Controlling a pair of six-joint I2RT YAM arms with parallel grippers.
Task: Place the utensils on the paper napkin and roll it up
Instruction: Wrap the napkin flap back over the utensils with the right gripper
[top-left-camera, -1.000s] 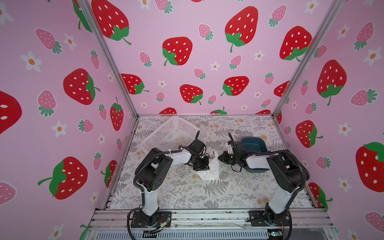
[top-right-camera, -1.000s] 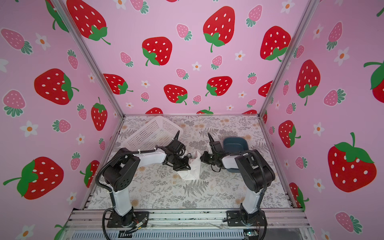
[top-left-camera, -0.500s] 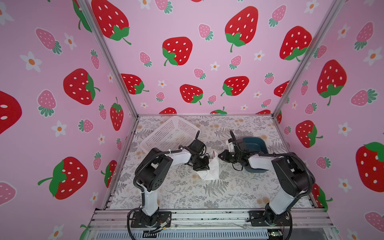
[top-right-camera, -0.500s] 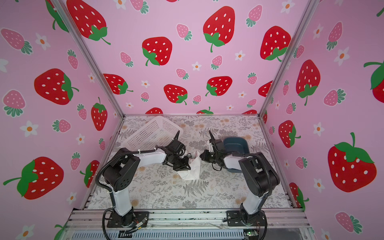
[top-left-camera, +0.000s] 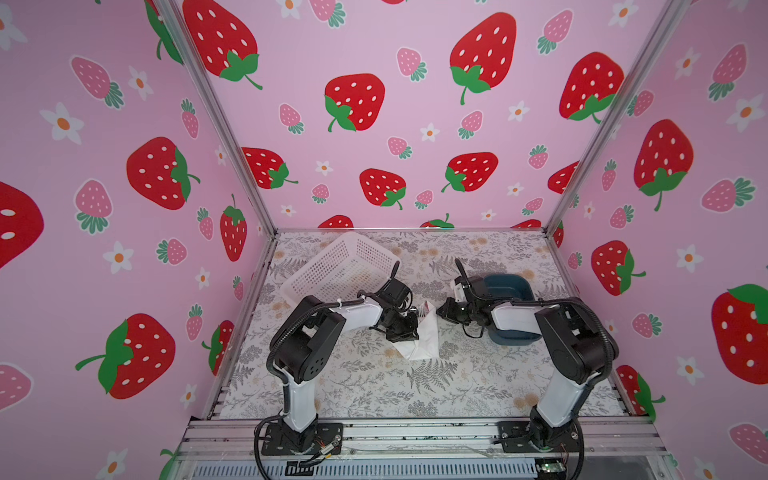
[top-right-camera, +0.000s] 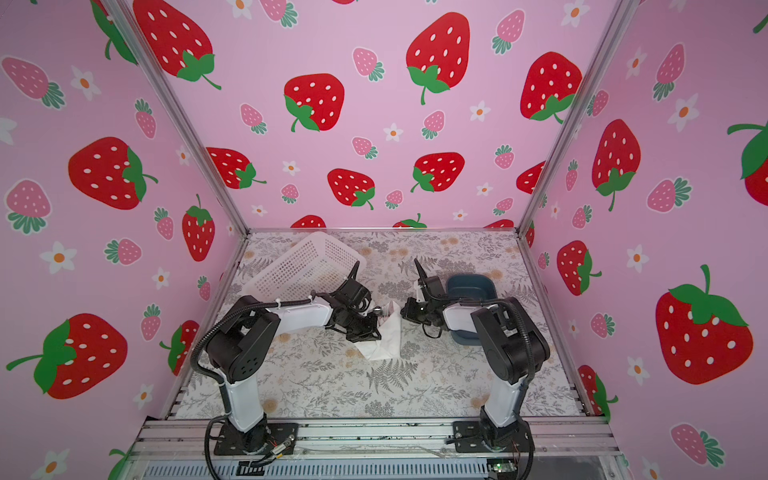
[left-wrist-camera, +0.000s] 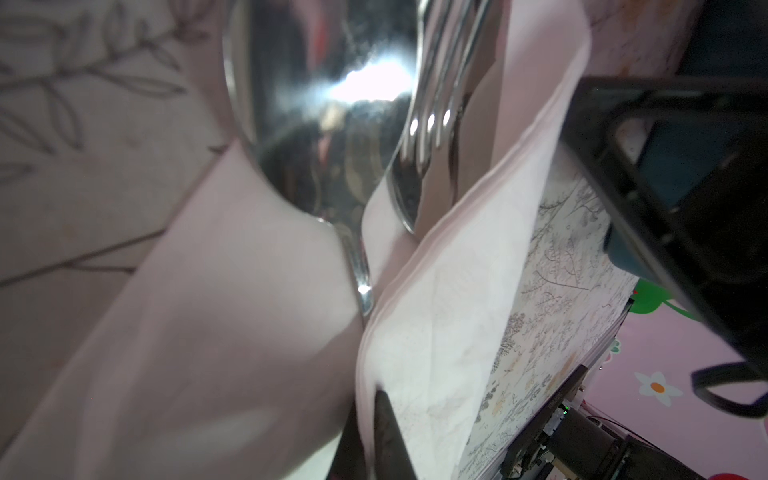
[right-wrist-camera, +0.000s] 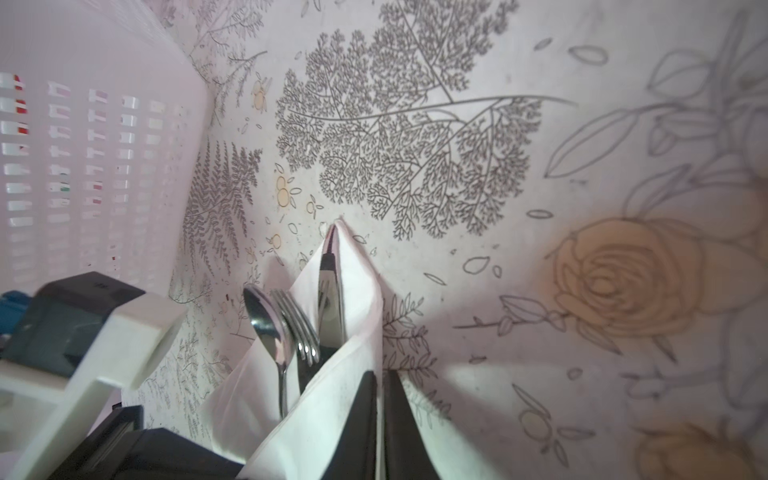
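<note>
- Top views: the paper napkin (top-left-camera: 426, 340) (top-right-camera: 386, 340) lies partly folded on the flowered table cover (top-left-camera: 374, 386), near the middle and between the two grippers.
- In both top views the left gripper (top-left-camera: 405, 332) (top-right-camera: 368, 331) is down on the left edge of the napkin. The right gripper (top-left-camera: 441, 311) (top-right-camera: 405, 311) is at its far right corner.
- Both arms are bent at the elbow and reach inward, low over the table, with the wrists turned toward each other.
- A white basket (top-left-camera: 340, 270) stands behind the left arm and a blue tub (top-left-camera: 509, 286) behind the right arm. Both are apart from the napkin.
- Left wrist view: the utensils (left-wrist-camera: 374, 124) lie inside the fold and look silvery.
- The bowl of the spoon (left-wrist-camera: 316, 124) is very close and blurred, and the fork (left-wrist-camera: 436, 104) is just beside it.
- One side of the napkin (left-wrist-camera: 449, 311) stands up next to them as a flap.
- The left gripper (left-wrist-camera: 365, 411) has its dark fingers (left-wrist-camera: 388, 440) pressed together, with the edge of the napkin pinched between them.
- Right wrist view: the spoon (right-wrist-camera: 268, 328), the fork (right-wrist-camera: 299, 328) and a knife (right-wrist-camera: 330, 299) lie side by side with their heads pointing away from the gripper. Their handles are hidden under the folded napkin (right-wrist-camera: 324, 424).
- The tip of the knife reaches the far corner of the napkin.
- The right gripper (right-wrist-camera: 380, 376) has its two dark fingers (right-wrist-camera: 361, 415) almost together, with only a thin white strip of napkin between them, so it pinches the folded edge.
- The basket (right-wrist-camera: 83, 145) stands beyond the utensils, not touching them.
</note>
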